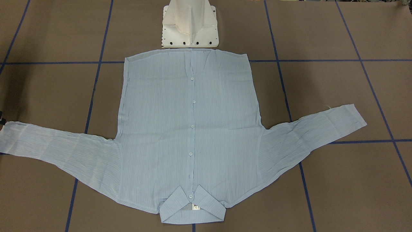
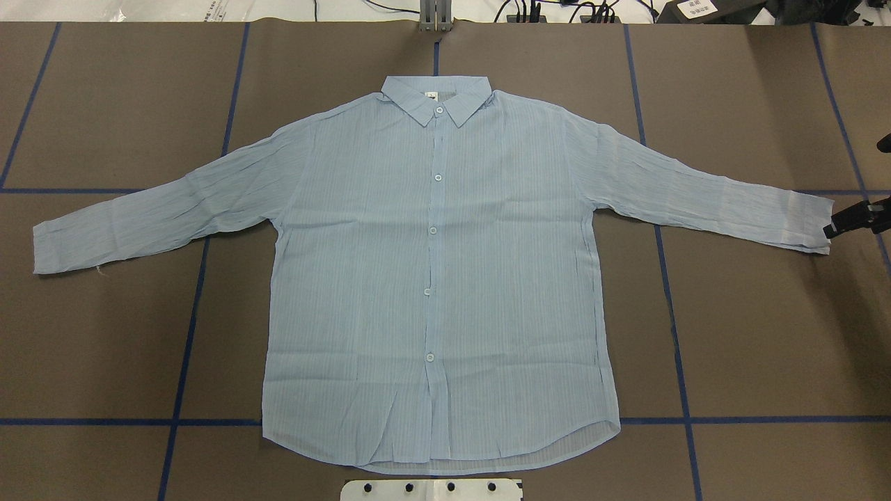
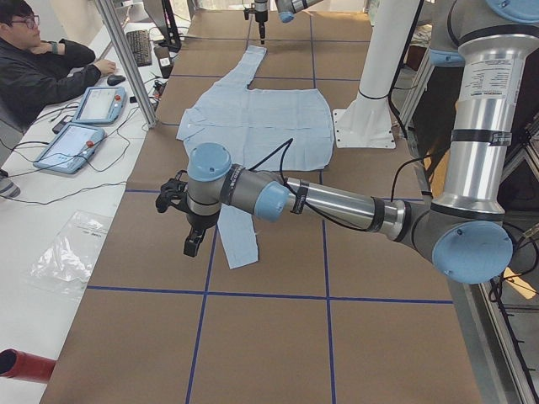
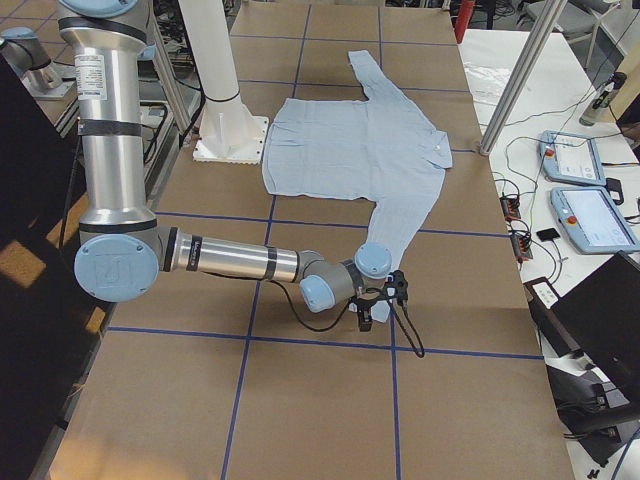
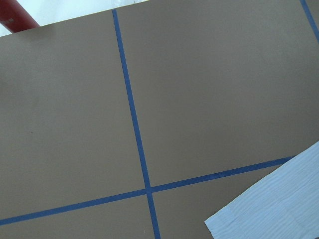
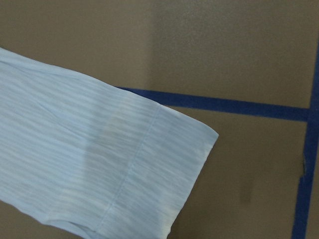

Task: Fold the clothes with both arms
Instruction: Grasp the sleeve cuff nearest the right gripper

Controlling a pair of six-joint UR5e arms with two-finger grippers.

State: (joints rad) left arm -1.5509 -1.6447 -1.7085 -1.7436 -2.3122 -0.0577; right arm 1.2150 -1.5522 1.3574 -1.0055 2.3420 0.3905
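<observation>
The light blue striped shirt (image 2: pixel 362 278) lies flat and buttoned, front up, sleeves spread wide, collar (image 2: pixel 437 104) at the far side from my base. It also shows in the front view (image 1: pixel 161 122). My right gripper (image 2: pixel 832 229) hangs just beyond the right cuff (image 2: pixel 807 223), low over the table (image 4: pixel 365 322); it is open. The right wrist view shows that cuff (image 6: pixel 164 164) and no fingers. My left gripper (image 3: pixel 194 246) hovers beside the left cuff (image 3: pixel 240 244); it is open. The left wrist view shows a cuff corner (image 5: pixel 279 204).
The white pedestal base (image 1: pixel 190 25) stands at the shirt's hem. Blue tape lines (image 2: pixel 188 348) grid the brown table. An operator (image 3: pixel 42 67) sits by teach pendants (image 3: pixel 93 105) past the far edge. A red cylinder (image 3: pixel 21 366) lies off the table's left end.
</observation>
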